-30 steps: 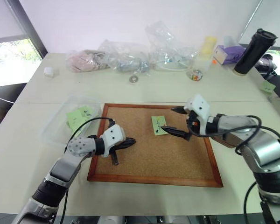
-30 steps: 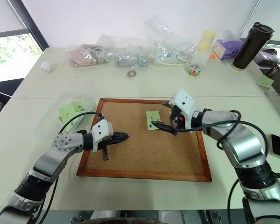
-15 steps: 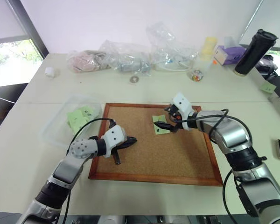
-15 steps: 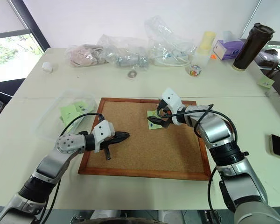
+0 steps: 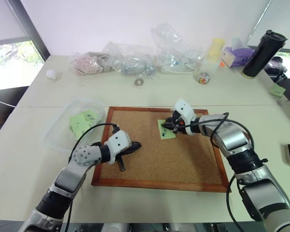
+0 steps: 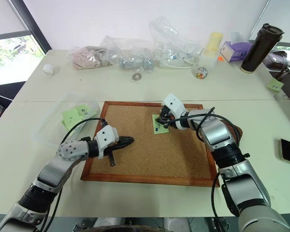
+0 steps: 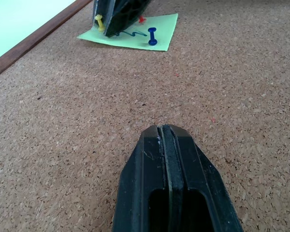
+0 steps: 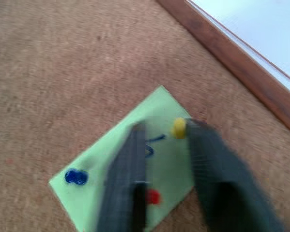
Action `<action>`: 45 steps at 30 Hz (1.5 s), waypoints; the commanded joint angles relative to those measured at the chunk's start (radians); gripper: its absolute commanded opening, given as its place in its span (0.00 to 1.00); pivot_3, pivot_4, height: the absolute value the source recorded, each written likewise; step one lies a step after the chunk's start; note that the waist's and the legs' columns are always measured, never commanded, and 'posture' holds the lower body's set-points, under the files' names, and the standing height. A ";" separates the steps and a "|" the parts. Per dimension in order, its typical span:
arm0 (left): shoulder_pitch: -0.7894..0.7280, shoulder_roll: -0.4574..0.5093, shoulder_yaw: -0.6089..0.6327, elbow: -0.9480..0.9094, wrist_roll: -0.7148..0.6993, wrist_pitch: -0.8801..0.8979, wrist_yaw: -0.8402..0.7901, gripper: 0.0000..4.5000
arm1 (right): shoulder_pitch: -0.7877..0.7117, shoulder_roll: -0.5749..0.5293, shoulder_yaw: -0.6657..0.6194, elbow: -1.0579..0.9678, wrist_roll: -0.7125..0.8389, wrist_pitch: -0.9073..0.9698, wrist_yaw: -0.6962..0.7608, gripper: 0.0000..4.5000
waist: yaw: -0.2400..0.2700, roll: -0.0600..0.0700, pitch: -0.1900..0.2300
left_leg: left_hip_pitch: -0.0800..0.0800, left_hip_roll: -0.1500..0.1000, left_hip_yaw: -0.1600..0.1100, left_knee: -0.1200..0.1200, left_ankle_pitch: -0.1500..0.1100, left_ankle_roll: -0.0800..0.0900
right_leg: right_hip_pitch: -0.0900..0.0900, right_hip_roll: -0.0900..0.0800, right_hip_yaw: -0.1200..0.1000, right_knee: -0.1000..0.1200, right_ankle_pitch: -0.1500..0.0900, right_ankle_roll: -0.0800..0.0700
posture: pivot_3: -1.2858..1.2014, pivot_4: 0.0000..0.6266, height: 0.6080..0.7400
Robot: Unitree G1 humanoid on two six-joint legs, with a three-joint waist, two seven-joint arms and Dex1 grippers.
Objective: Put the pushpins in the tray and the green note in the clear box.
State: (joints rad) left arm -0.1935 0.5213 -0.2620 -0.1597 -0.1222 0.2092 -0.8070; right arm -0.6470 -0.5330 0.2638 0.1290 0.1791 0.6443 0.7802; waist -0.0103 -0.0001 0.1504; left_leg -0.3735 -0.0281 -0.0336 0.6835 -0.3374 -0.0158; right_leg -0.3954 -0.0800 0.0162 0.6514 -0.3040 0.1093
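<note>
Right pincer (image 8: 166, 145) over green note (image 8: 130, 169).

The green note (image 7: 133, 33) lies flat on the corkboard (image 5: 159, 154), right of its middle toward the far edge, a dark scribble across it. A blue pushpin (image 7: 152, 36), a red one (image 8: 153, 196) and a yellow one (image 8: 179, 128) stand in it. The clear box (image 5: 58, 126) sits left of the board, holding other green notes.

A pale green rectangular sticky note (image 7: 131, 33) with a dark blue zigzag scribble lies on a speckled tan corkboard (image 5: 159, 154) framed in reddish-brown wood, pinned by a yellow pushpin (image 7: 100, 21), a red pushpin (image 7: 142, 20) and a dark blue pushpin (image 7: 152, 36); black gripper fingers (image 7: 171, 193) contrast with the cream table (image 5: 135, 94)
</note>
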 commanded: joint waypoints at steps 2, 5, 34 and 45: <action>0.022 0.008 -0.022 0.034 0.039 0.041 0.010 0.00 | -0.010 0.000 -0.019 -0.021 -0.013 -0.020 0.008 0.01 | 0.000 0.000 0.000 | 0.000 0.000 0.000 0.000 0.000 0.000 | 0.000 0.000 0.000 0.000 0.000 0.000 | 0.52 0.24 1.00; 0.022 0.008 -0.022 0.033 0.038 0.043 0.010 0.00 | -0.012 0.001 -0.026 -0.026 -0.018 -0.017 0.006 0.01 | 0.000 0.000 0.000 | 0.000 0.000 0.000 0.000 0.000 0.000 | 0.000 0.000 0.000 0.000 0.000 0.000 | 0.52 0.24 1.00; 0.022 0.014 -0.068 0.035 0.041 0.057 -0.022 0.00 | 0.372 -0.347 -0.617 -0.370 0.130 0.252 -0.053 0.01 | 0.007 0.002 -0.001 | 0.000 0.000 0.000 -0.002 -0.001 0.001 | 0.000 -0.001 0.000 -0.002 0.000 0.000 | 0.52 0.24 1.00; 0.019 0.006 -0.077 0.042 0.049 0.047 -0.030 0.00 | 0.566 -0.359 -0.660 -0.242 0.115 0.139 -0.055 0.01 | 0.003 0.010 -0.006 | 0.002 0.000 0.001 -0.002 -0.004 0.007 | 0.003 -0.001 0.001 -0.002 0.000 0.000 | 0.52 0.24 1.00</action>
State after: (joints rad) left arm -0.2025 0.5253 -0.2884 -0.1597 -0.1075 0.2275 -0.8240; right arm -0.0797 -0.8859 -0.3679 -0.1170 0.2954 0.8106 0.7304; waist -0.0078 0.0099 0.1446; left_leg -0.3716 -0.0284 -0.0330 0.6820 -0.3415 -0.0084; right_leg -0.3922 -0.0807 0.0171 0.6491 -0.3040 0.1093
